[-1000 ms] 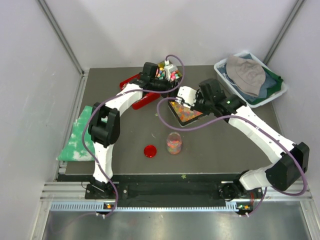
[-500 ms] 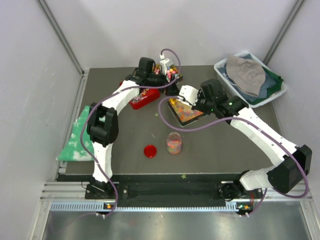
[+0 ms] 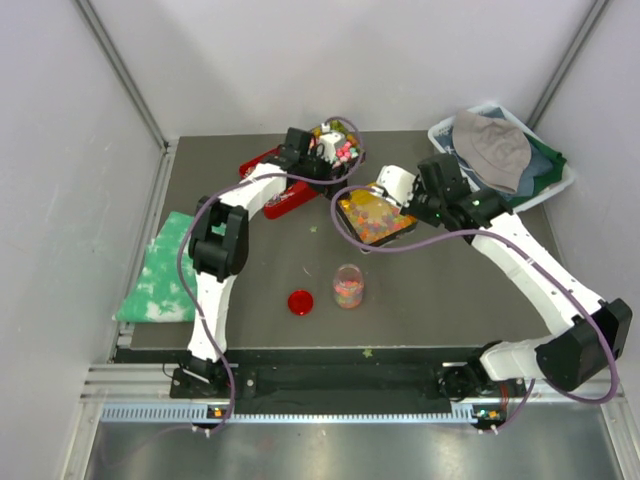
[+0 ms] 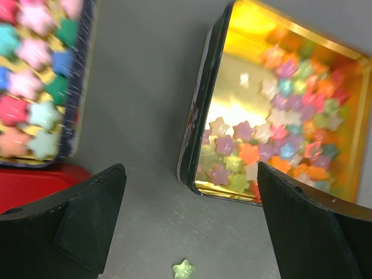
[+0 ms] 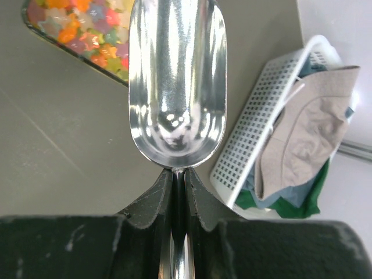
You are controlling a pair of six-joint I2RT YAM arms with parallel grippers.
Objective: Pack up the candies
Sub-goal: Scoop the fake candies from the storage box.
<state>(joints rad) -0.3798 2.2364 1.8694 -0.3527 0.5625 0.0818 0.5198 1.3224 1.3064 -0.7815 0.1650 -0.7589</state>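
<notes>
L gripper [image 4: 192, 218]: jaws spread wide | R gripper [image 5: 179, 185]: I see it pinched on handle of shiny metal scoop [image 5: 177, 81] | tiny multicolour star candies [image 4: 273, 139]: in gold-lined rectangular tin [image 4: 195, 133], upper right, L-wrist frame

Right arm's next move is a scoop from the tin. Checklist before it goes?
1. Scoop grip: right pincer shut on the scoop handle. Ok.
2. Scoop bowl: empty. Ok.
3. Tin: open, candies inside. Ok.
4. Jar: red lid off, lying beside it. Ok.
5. Left pincer: open, holding nothing, over the tin's edge. Whether it blocks the scoop's path: cannot tell.
6. Strays: one green candy on the table outside the tin. Not ok.
</notes>
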